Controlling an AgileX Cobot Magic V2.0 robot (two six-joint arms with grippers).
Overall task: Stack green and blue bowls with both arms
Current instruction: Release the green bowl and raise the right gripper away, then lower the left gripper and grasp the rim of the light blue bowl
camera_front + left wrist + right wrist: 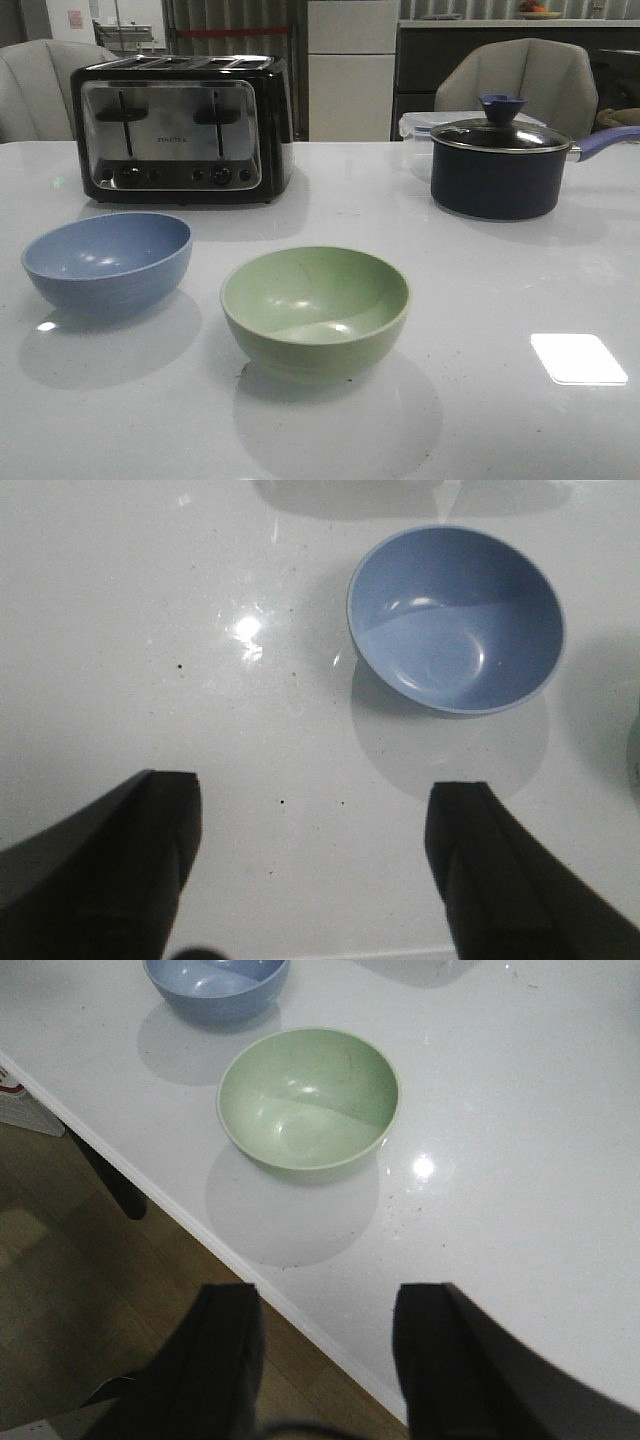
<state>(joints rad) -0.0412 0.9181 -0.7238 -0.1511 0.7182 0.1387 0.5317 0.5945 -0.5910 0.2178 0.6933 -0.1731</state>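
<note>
The dusty blue bowl (107, 262) stands upright and empty on the white table at the left. The pale green bowl (314, 309) stands upright and empty to its right, nearer the front edge, apart from it. In the left wrist view the blue bowl (456, 618) lies beyond my open, empty left gripper (315, 830), which hovers over bare table. In the right wrist view the green bowl (309, 1097) and the blue bowl (216, 987) lie beyond my open, empty right gripper (325, 1335), which hangs over the table's front edge. Neither gripper shows in the front view.
A black and chrome toaster (182, 128) stands at the back left. A dark navy saucepan (498, 166) with a lid and purple-blue handle stands at the back right, a clear container behind it. Chairs stand behind the table. The table edge (250, 1278) and wooden floor show below.
</note>
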